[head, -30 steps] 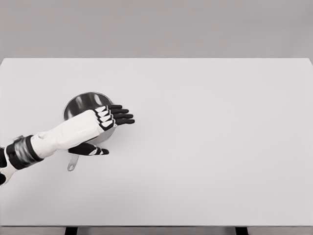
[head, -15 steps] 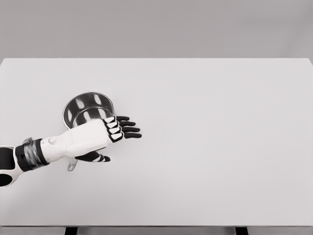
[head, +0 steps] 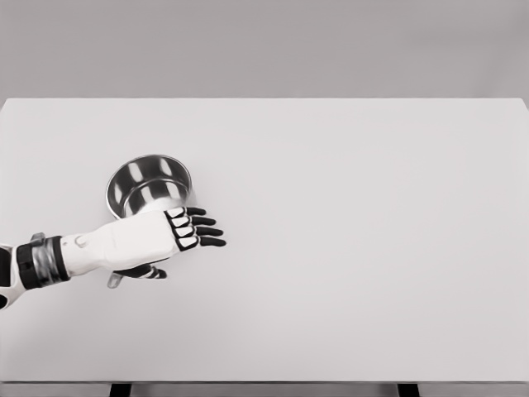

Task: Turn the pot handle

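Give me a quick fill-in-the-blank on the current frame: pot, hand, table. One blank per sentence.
1. The metal pot stands upright on the white ____.
2. The only arm in view comes in from the picture's ____.
3. The left hand lies over the pot's ____, whose end shows below the wrist.
4. The pot's inside holds ____.

Missing words: table; left; handle; nothing

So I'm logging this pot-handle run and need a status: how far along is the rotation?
Early to middle. Done: the left hand has reached the pot and lies across its near side. In hand: its fingers are extended, covering most of the handle, whose tip pokes out below the forearm; an actual grip isn't visible. Left: swinging the handle round and withdrawing. The right arm isn't in view.
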`<state>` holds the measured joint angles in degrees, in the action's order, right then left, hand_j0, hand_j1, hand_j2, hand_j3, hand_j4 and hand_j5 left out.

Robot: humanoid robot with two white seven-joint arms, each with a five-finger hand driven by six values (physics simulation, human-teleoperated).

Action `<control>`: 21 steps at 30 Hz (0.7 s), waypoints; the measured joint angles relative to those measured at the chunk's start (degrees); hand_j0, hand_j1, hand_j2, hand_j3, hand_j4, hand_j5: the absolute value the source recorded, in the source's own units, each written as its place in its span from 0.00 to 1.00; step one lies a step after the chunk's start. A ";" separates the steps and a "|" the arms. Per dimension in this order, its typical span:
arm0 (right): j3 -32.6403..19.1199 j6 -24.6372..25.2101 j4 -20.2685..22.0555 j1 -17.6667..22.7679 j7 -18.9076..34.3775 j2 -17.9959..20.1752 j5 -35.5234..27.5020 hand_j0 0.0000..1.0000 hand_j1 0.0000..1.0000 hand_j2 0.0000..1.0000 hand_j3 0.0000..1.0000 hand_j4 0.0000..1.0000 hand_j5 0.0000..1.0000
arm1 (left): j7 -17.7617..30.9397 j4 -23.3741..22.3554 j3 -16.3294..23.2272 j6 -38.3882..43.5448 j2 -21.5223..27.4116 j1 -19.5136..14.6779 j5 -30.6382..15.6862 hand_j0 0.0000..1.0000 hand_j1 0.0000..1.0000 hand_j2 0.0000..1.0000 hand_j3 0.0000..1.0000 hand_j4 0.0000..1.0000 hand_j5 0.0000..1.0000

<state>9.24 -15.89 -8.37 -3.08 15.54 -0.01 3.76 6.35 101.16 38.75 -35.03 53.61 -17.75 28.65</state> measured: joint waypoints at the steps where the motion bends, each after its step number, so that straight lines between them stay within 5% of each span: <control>1: 0.00 0.00 -0.01 0.00 0.00 0.00 0.00 1.00 1.00 1.00 1.00 1.00 1.00 | 0.00 0.00 -0.06 0.00 0.21 0.00 0.15 1.00 1.00 1.00 1.00 1.00 1.00; 21: 0.00 0.00 -0.01 0.00 0.00 0.00 -0.01 1.00 1.00 1.00 1.00 1.00 1.00 | -0.65 -0.01 -1.03 0.00 4.38 -0.79 0.47 1.00 1.00 1.00 1.00 1.00 1.00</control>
<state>9.24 -15.89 -8.38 -3.08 15.54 -0.01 3.75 5.70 101.15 37.72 -35.02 57.98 -18.54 29.11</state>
